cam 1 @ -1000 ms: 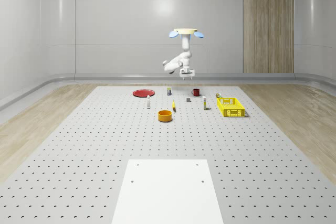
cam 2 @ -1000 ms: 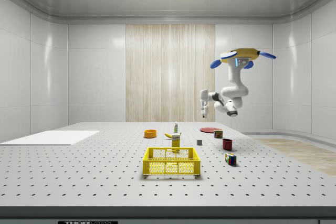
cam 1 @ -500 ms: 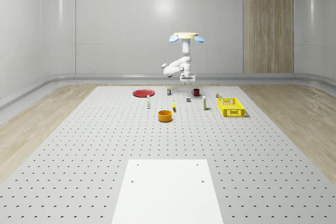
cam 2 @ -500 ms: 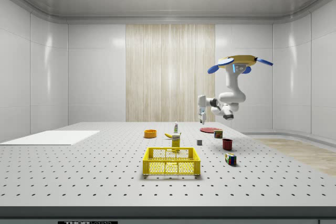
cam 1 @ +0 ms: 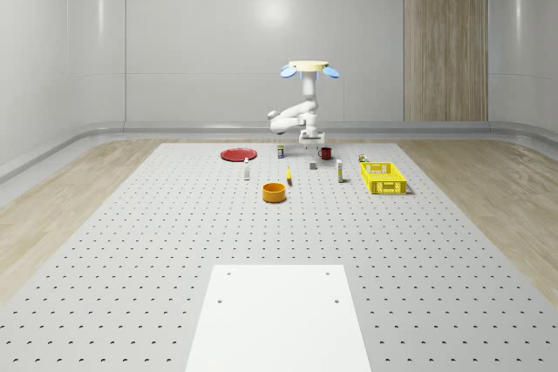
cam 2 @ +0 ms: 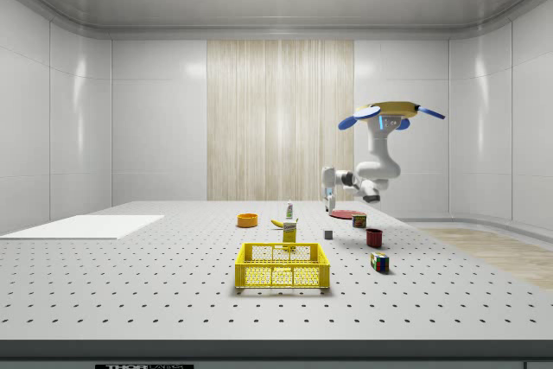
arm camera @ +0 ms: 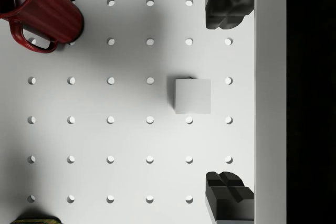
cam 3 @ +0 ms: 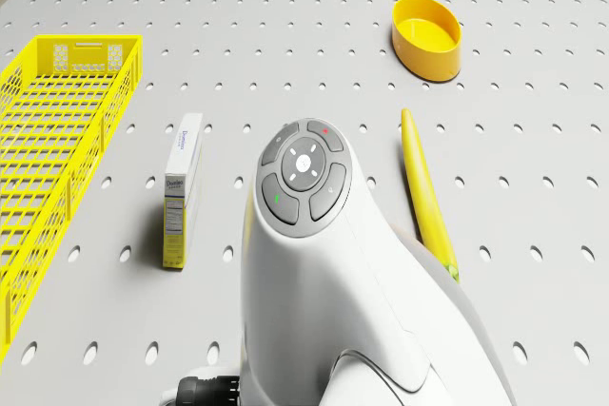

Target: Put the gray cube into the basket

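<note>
Yellow mesh marks the basket (cam 1: 383, 178), which is sitting toward the whole-scene view's right while the drone (cam 1: 309, 68) is hovering above the far cluster of items, its arm folding down so the gripper (cam 1: 311, 138) is hanging over the gray cube (cam 1: 312, 165).

In the side view, the drone (cam 2: 390, 113) is holding well above the table (cam 2: 130, 291) with the gripper (cam 2: 328, 202) poised just over the cube (cam 2: 328, 234); the basket (cam 2: 282, 265) is lying nearer the camera, to the left.

In the drone view, the arm is reaching out past a standing box (cam 3: 181, 189) and a banana (cam 3: 427, 197).

In the wrist view, the fingers (arm camera: 229, 4) are spreading wide, touching nothing, and the cube (arm camera: 192, 95) is resting on the table between them, slightly off their line, probably so they can straddle it on descent. A red mug (arm camera: 40, 12) is standing nearby.
</note>
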